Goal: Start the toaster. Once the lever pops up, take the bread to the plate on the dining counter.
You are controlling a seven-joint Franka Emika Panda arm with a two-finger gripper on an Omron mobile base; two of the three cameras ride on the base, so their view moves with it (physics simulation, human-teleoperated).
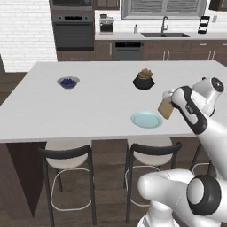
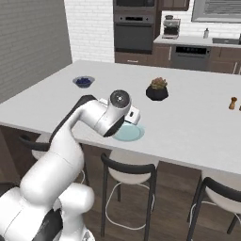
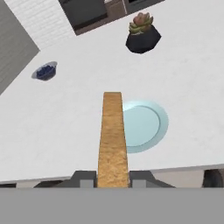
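The gripper (image 3: 113,178) is clamped on the bread (image 3: 113,135), its two dark fingertips (image 3: 83,178) pressed to the flat faces near one edge, so the slice shows edge-on and its long axis runs straight out from the hand along the fingers. Beyond and below the slice's far end lies the plate (image 3: 146,124) on the dining counter (image 3: 70,118). The bread appears to hang off to one side of the plate, though its height is hard to judge.

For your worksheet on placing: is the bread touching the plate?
Apart. The left base view shows the bread held up beside the plate, with counter visible between them.
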